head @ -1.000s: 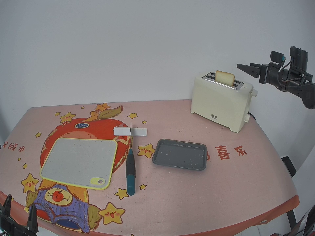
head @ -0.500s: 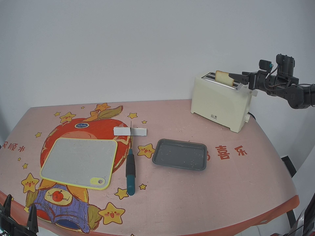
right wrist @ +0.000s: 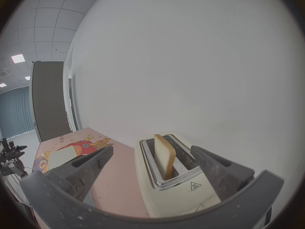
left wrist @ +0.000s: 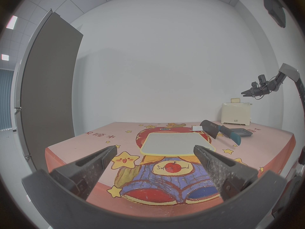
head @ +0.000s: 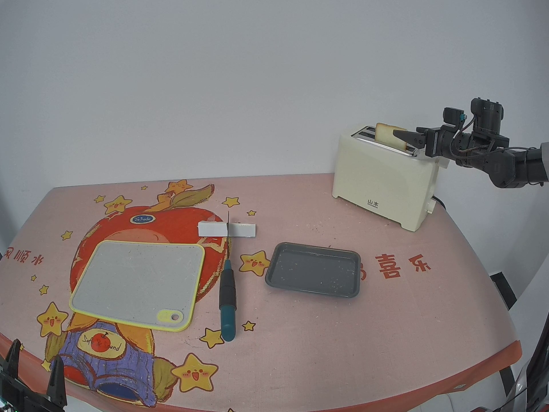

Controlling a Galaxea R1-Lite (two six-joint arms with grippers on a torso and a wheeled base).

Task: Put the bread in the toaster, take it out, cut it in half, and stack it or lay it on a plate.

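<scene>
While you look down from the head view, the bread [head: 391, 134] stands upright in the toaster [head: 386, 181], its upper half above the slot; the toaster sits at the far right of the worktop [head: 343, 339]. Your right gripper [head: 402, 137] hangs level with the slice, its tips at the slice's right edge; from here you cannot tell whether they touch it. Nearer you, a dark tray [head: 311, 270] lies about mid-worktop, a knife [head: 227, 293] lies just to its left with the blade set in a small white block [head: 243, 230], and a board [head: 137, 284] lies left of the knife, close beside it. Your left gripper [head: 34, 361] sits low at the near left corner, off the worktop's edge.

From the left wrist view, the left gripper [left wrist: 154, 148] has its jaws spread wide with nothing between them; beyond it you see the board [left wrist: 173, 143], the knife [left wrist: 219, 130] and the tray [left wrist: 244, 132], then the toaster [left wrist: 235, 113] with the bread [left wrist: 235, 100] poking out; the right gripper [left wrist: 244, 93] shows above and to one side of it.

From the right wrist view, the right gripper [right wrist: 152, 148] is spread wide and holds nothing; the bread [right wrist: 165, 156] stands in the slot nearer the open worktop, tilted a little, in line with the gap between the jaws and apart from both; the toaster [right wrist: 178, 188] sits just below them, and the board [right wrist: 62, 156] shows well beyond.
</scene>
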